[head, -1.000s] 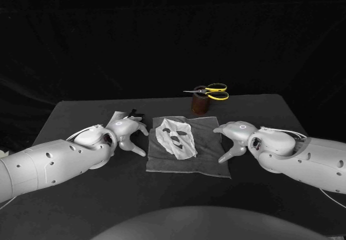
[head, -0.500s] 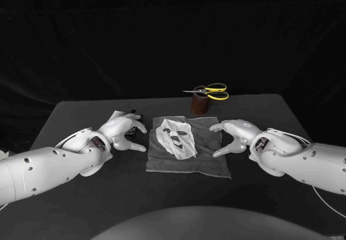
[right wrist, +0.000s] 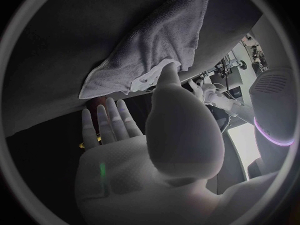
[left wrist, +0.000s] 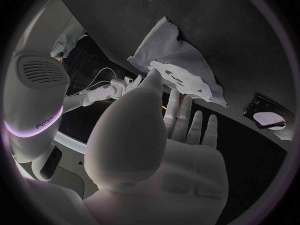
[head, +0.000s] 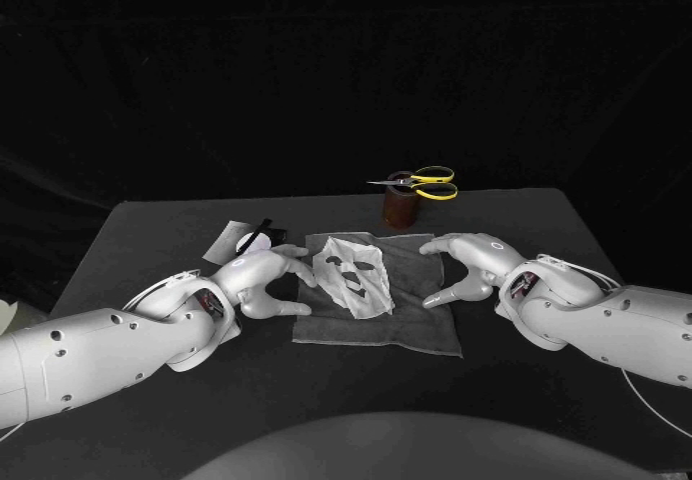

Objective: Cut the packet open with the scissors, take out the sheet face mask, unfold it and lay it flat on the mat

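Mask (head: pixel 353 275) flat on grey mat (head: pixel 389 335), middle of bench (head: pixel 144 230). Left hand (head: pixel 264 275) at mat's left side, fingers apart, holding nothing, not touching the mask. Right hand (head: pixel 464 265) at right side, spread, empty.

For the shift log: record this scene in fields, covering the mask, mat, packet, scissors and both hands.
mat: grey cloth, middle of the table
mask: unfolded, lying on the mat
left hand: fingers spread, at mat's left edge
right hand: fingers spread, at mat's right edge
packet: on the table beyond the left hand
scissors: yellow handles, atop brown cup at the back
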You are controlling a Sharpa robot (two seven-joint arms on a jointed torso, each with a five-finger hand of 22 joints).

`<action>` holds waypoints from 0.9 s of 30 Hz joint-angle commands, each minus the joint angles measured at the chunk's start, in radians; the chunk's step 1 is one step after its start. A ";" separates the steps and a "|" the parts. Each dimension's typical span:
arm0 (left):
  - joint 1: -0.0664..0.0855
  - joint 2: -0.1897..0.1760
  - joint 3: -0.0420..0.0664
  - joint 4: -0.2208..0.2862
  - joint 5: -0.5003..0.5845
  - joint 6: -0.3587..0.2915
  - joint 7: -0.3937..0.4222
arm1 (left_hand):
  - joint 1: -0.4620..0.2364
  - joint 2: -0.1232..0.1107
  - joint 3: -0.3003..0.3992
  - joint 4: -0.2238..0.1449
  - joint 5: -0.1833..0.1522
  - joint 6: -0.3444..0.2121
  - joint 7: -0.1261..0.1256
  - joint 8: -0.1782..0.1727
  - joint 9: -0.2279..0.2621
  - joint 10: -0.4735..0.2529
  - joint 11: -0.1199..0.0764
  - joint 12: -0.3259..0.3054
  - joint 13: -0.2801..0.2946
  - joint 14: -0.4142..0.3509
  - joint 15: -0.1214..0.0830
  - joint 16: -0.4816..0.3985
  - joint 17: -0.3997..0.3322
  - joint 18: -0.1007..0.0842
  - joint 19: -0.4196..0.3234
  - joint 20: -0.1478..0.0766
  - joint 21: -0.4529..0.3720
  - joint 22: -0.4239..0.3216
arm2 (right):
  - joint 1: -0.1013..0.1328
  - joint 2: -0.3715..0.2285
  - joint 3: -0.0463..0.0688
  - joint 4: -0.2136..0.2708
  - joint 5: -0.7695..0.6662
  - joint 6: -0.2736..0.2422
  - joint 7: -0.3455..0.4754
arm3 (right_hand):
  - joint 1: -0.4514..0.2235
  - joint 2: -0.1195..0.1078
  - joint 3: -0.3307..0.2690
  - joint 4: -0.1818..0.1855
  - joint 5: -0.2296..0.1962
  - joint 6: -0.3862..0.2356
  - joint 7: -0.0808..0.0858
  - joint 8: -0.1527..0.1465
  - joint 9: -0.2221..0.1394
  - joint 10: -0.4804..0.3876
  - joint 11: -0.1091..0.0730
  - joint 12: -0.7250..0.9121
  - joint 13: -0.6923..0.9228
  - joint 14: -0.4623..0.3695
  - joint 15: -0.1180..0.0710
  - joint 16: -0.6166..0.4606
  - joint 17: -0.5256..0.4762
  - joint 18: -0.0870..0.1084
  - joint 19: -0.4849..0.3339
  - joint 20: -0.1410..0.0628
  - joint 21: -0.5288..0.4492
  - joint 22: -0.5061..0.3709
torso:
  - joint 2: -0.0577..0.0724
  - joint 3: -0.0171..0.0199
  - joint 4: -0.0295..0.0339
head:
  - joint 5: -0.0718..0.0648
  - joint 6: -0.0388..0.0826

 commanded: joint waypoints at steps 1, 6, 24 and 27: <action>-0.002 0.008 0.000 0.009 -0.053 0.135 0.020 | -0.002 0.017 0.012 -0.001 0.000 0.010 0.001 -0.005 -0.002 0.019 0.003 -0.002 0.002 0.012 -0.001 -0.002 0.001 0.011 -0.008 -0.001 -0.002 -0.007 | 0.004 0.012 0.002 -0.007 -0.044 -0.028 -0.032 | -0.010 0.001 -0.004 0.000 0.005 0.002 0.022 0.003 -0.001 -0.009 -0.002 -0.004 -0.002 -0.008 -0.003 -0.006 -0.001 0.010 -0.008 0.000 -0.005 -0.002 | 0.000 0.0007 -0.0015 | -0.002 0.000; -0.003 0.021 -0.001 0.012 -0.084 0.205 0.022 | -0.005 0.043 0.038 -0.002 0.000 0.012 -0.005 -0.017 -0.009 -0.009 -0.002 -0.010 -0.002 -0.008 -0.004 -0.024 -0.009 0.020 -0.024 -0.002 -0.007 -0.021 | 0.012 0.052 0.003 -0.036 -0.051 0.019 -0.031 | -0.034 0.061 0.047 -0.001 0.029 0.009 0.022 0.003 -0.005 -0.013 -0.004 -0.003 -0.001 -0.011 -0.007 -0.011 -0.005 0.005 -0.014 0.000 -0.007 -0.008 | 0.000 0.0009 -0.0010 | -0.005 0.000; -0.006 0.032 -0.003 0.037 -0.139 0.271 0.026 | -0.026 0.102 0.094 -0.009 -0.001 0.019 -0.022 -0.059 -0.029 -0.076 -0.025 -0.009 -0.003 0.096 0.000 -0.016 0.004 0.054 0.071 -0.014 0.029 0.030 | 0.025 0.165 0.003 -0.157 -0.069 0.174 -0.037 | -0.065 0.142 0.111 -0.003 0.020 -0.036 0.027 -0.016 -0.040 -0.076 -0.002 -0.007 -0.005 -0.033 -0.006 -0.027 -0.019 0.003 -0.028 -0.002 -0.008 -0.019 | 0.000 0.0003 0.0005 | -0.009 0.000; -0.006 0.028 -0.003 0.046 -0.140 0.266 0.034 | -0.017 0.104 0.103 -0.011 -0.001 0.023 -0.022 -0.061 -0.030 -0.067 -0.023 -0.008 -0.003 0.104 -0.002 -0.017 0.004 0.055 0.082 -0.019 0.032 0.033 | 0.024 0.174 0.003 -0.170 -0.070 0.191 -0.040 | -0.070 0.157 0.122 -0.004 0.018 -0.041 0.031 -0.019 -0.046 -0.082 0.001 -0.007 -0.005 -0.032 -0.003 -0.028 -0.021 0.004 -0.029 -0.002 -0.007 -0.021 | 0.000 0.0010 -0.0010 | -0.008 0.000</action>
